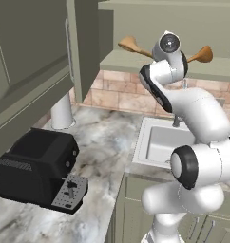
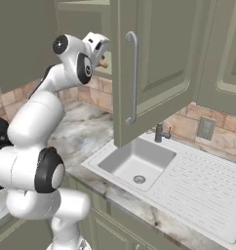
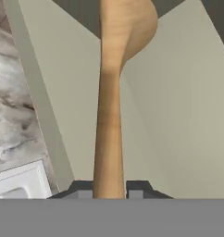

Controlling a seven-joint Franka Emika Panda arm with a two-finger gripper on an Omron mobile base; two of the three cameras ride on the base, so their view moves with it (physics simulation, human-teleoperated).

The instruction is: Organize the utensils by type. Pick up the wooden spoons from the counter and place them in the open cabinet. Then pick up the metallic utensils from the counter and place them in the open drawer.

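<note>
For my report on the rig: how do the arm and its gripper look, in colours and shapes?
The arm is made of glossy white, rounded segments with black bands and round black caps at the joints. The gripper has a white body and two small dark grey, blocky fingertips. No cables or markings show.

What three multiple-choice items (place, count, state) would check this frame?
1. Where is the held spoon? A in the sink; B over the cabinet shelf; C on the counter.
2. How many wooden spoons show at the cabinet? A one; B two; C three.
3. The gripper is: A open; B shut on a spoon; C shut on the faucet.
Key: B, the hand view shows the shelf beneath it; B, two bowls show in the left base view; B, the handle sits between the fingers.
</note>
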